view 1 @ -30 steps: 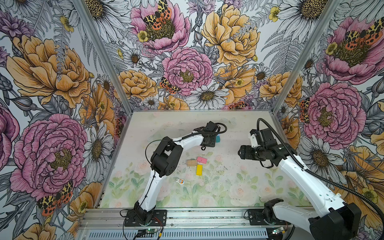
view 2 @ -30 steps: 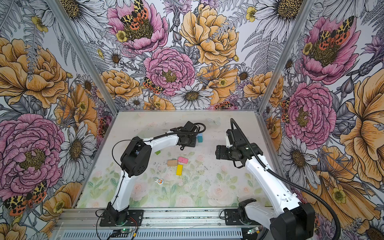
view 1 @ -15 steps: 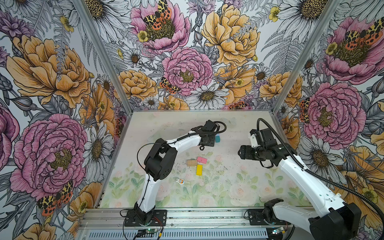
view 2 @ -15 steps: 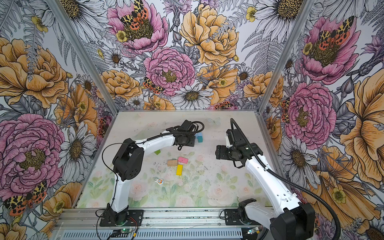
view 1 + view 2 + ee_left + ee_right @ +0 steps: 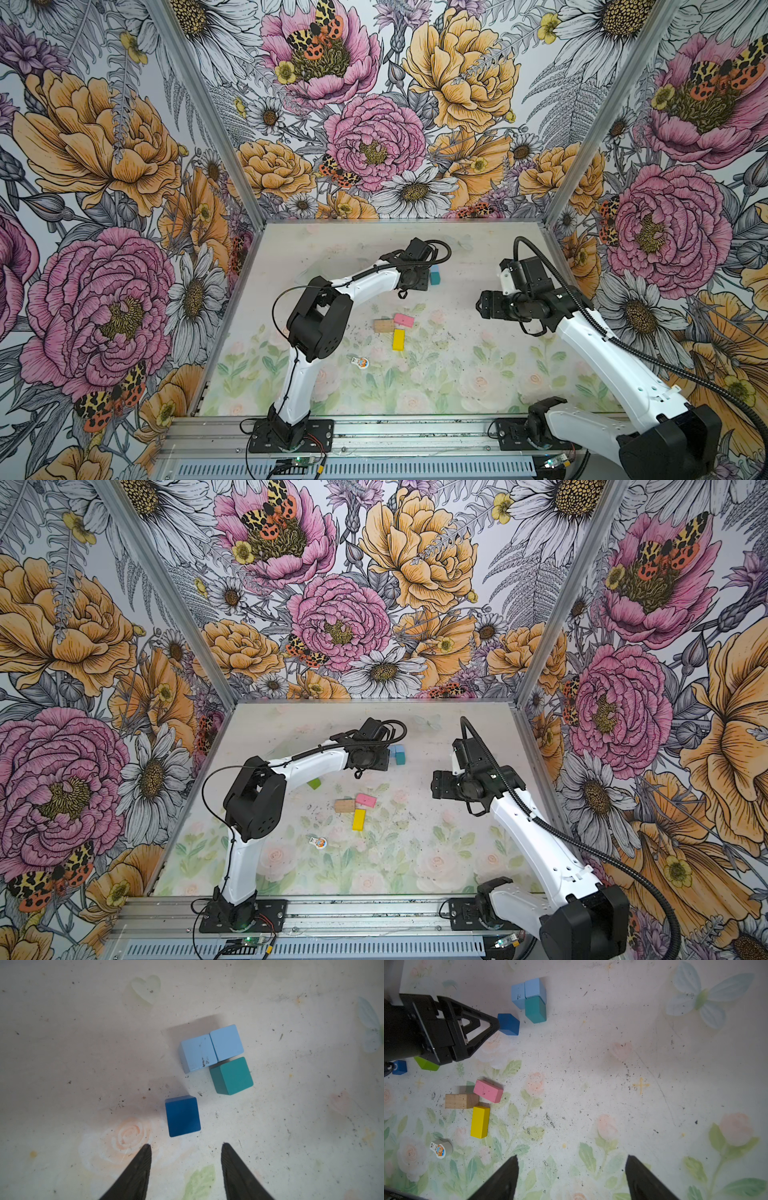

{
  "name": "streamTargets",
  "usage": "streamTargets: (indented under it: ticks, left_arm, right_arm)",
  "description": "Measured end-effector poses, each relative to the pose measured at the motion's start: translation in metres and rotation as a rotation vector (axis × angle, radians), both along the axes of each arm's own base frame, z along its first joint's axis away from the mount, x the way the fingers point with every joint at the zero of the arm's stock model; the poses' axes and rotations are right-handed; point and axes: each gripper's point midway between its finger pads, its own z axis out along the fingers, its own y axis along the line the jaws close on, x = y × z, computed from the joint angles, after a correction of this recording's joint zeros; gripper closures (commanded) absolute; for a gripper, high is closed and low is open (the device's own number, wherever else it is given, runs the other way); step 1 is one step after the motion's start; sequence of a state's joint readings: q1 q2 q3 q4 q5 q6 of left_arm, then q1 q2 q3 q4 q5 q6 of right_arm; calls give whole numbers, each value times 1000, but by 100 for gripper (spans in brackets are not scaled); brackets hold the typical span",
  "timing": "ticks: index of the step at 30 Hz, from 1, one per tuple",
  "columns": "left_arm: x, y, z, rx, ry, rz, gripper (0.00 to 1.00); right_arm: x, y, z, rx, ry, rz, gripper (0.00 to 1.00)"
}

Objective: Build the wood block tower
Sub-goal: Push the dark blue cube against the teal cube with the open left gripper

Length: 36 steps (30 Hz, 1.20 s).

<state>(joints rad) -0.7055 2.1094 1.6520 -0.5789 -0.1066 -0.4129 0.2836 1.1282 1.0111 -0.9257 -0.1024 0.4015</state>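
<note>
- Floral walls enclose a speckled table (image 5: 478, 374); no tower stands yet (nothing is stacked).
- Left gripper (image 5: 185, 1165), jaws apart and empty, has the dark blue cube (image 5: 182, 1115) just ahead; light blue and teal cubes touch beyond it.
- Right gripper (image 5: 571, 1176) hangs open, well apart from the bricks.
- The right wrist and top right external views show the green brick (image 5: 426, 1065) behind the left gripper.

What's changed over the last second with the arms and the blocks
The left arm's elbow swung out toward the left wall and its gripper opened; it now sits empty just behind the dark blue cube, which rests on the table. The right gripper stayed open and still, and the pink, yellow and bare-wood bricks didn't move.
</note>
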Motion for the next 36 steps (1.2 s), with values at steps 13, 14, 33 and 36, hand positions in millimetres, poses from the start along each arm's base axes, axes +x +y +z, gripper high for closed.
streamTargets:
  ticks: [13, 14, 33, 36]
  left_arm:
    - [-4, -1, -32, 23, 58, -10, 44]
    - [-4, -1, -33, 22, 61, -12, 44]
    - [10, -23, -35, -32, 65, -34, 44]
    - [12, -28, -30, -50, 61, -37, 44]
  right_arm:
    - [2, 0, -9, -9, 32, -1, 17]
    - [1, 0, -9, -9, 32, -1, 18]
    - [1, 0, -9, -10, 32, -1, 18]
    - [1, 0, -9, -11, 32, 1, 18]
